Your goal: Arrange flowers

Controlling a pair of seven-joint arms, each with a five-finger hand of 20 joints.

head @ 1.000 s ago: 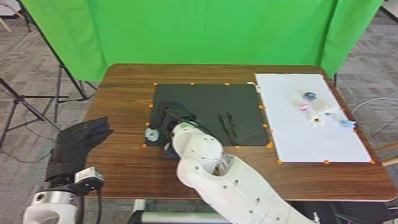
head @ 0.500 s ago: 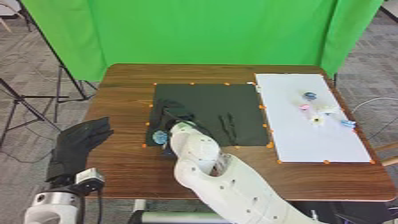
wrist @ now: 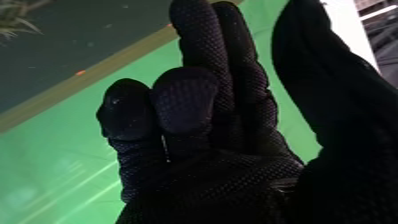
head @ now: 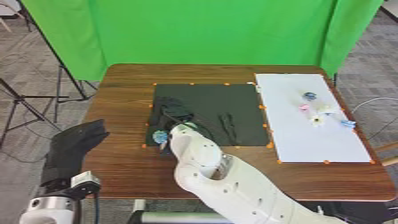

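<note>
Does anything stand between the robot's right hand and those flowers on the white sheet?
Nothing visible stands up in the way. Some thin dark items lie on the black mat, between the right hand and the flowers, but they look low enough to pass over.

The head view looks from the robot's head, forward and down across the brown table [head: 124, 170], far enough back to take in the tabletop, the dark mat [head: 200, 92], the white sheet [head: 311, 145] and the green cloth [head: 213, 35] behind, with grey floor [head: 40, 70] at both sides. The right wrist view looks from the right arm [head: 235, 185], very close along the right hand [head: 173, 110], past its black glove [wrist: 222, 175] to the table's edge and the cloth, and that edge runs aslant. Both views share the right hand, part of the dark mat, an orange marker [wrist: 80, 72] by the mat, the table and the green cloth.
</note>
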